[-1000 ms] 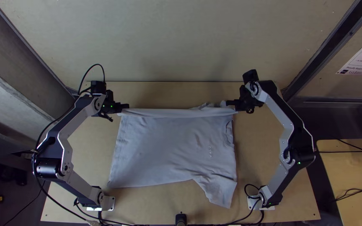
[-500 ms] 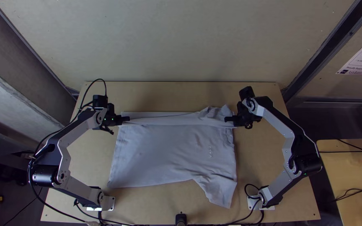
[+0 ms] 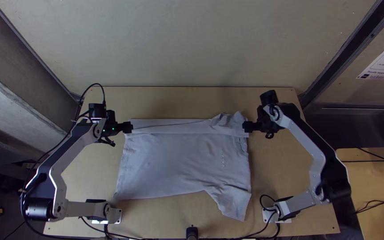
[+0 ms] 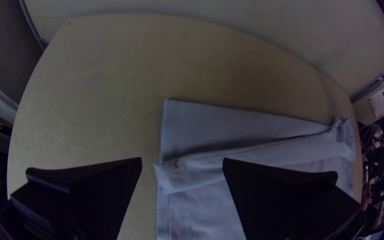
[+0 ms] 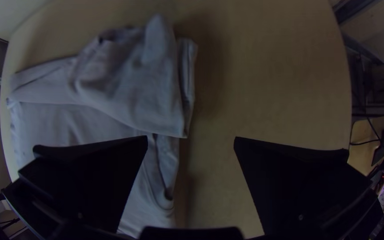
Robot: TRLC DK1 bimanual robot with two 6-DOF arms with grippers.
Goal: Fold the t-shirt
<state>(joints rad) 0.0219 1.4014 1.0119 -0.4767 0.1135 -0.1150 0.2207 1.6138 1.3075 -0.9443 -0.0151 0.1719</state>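
"Across the far side of the surface (image 3: 156, 224), what has just changed for us?"

"We had both pincers pinching the raised far part of the t-shirt (image 3: 178, 162) a second ago. Since then they have come down nearer, laid it on the rest, and parted — our left pincer (image 4: 182, 160) stands wide open, nothing held, with the folded corner lying between its fingers. The right pincer (image 5: 191, 138) is wide open and empty too, just off the cloth's right side."

"And where does that leave the shirt?"

"Mid-surface, between our two arms. Most of it lies spread, with a narrow band (image 3: 170, 129) turned in along the far side. We see the neckline (image 3: 242, 144) at the right, and a sleeve (image 3: 234, 202) poking out toward the near edge."

"So we can count a fold as made?"

"We'd say one fold is down, but roughly. The far-right end (image 3: 230, 122) sits bunched, and the band doesn't lie quite flat at the left. We judge the job still early — the broad body needs folding."

"Our next move, then?"

"Probably lift both pincers clear before taking a fresh grip. If a finger snags that left corner, we could drag the band askew."
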